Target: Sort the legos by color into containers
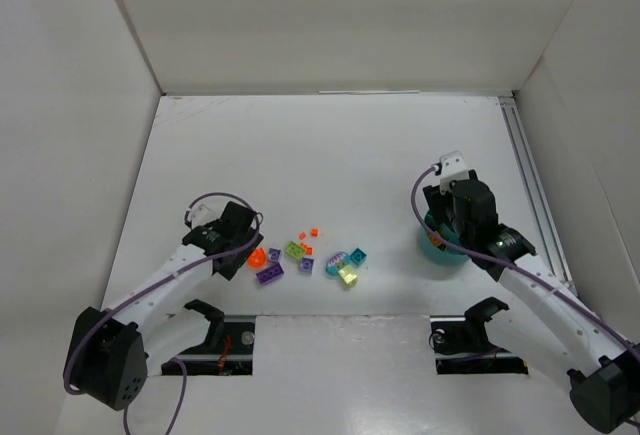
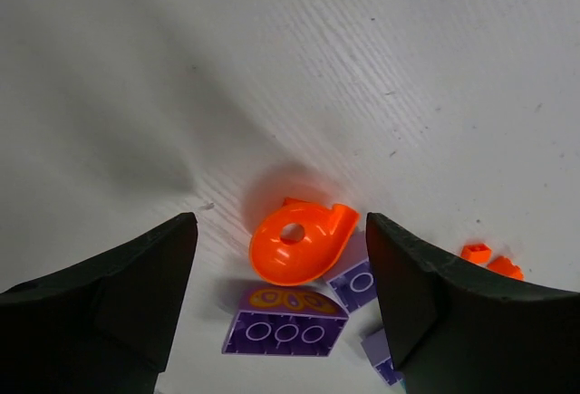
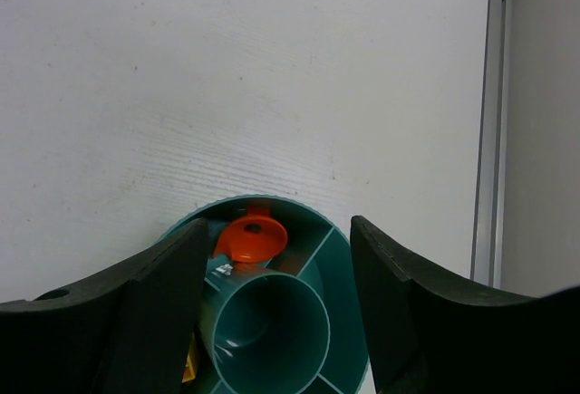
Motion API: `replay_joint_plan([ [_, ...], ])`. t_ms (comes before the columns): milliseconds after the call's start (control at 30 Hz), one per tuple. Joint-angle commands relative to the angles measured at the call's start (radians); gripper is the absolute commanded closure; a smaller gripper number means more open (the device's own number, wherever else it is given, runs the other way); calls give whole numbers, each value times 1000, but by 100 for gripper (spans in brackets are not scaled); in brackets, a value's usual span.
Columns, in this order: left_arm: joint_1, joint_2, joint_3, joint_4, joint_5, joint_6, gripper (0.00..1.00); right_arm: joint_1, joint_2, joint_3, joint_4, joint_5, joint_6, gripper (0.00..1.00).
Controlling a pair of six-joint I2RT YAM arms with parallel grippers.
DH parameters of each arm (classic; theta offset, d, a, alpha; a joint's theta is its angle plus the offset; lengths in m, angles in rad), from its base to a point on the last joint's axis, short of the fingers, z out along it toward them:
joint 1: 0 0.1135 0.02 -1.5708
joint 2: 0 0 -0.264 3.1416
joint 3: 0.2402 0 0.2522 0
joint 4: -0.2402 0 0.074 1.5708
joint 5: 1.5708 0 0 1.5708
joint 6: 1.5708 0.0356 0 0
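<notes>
A: Top view first. Shows the left gripper down at the left end of the loose legos, scattered on the table between the arms. Puts the right gripper directly over the teal bowl, well apart from the scatter.

B: Left wrist view next. Shows jaws spread wide, one either side of the orange curved piece, touching neither side; nothing held. Places a purple brick just nearer the wrist, touching the orange rim or just short of it: cannot tell which.

A: Advice for the close?

B: Judging the step as the pick of that orange piece. Centre over the round body, not the spout. Come low enough to catch the rim. Squeeze slowly, and check that the right finger clears the second purple brick beside it. Rounded shape, so likely to slip out sideways.

A: Right wrist view. Shows jaws parted wide and empty, straddling the bowl. Finds one orange piece already in the far compartment, behind the central tube; a yellow bit low left, mostly hidden.

B: Carry the new orange one to that same wedge. Clear the right arm off the bowl first.
</notes>
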Motion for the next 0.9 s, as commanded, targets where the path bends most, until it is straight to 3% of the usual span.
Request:
replay_joint_plan([
  [0, 15, -38, -22, -13, 33, -57, 29, -7, -3, 7, 33, -14, -6, 31],
  [133, 15, -77, -41, -13, 44, -57, 32, -7, 15, 7, 43, -23, -6, 31],
  [500, 15, -19, -84, 45, 124, -59, 56, -7, 24, 7, 33, -23, -6, 30],
  [867, 15, -54, -134, 84, 100, -116, 64, -7, 35, 7, 33, -23, -6, 30],
])
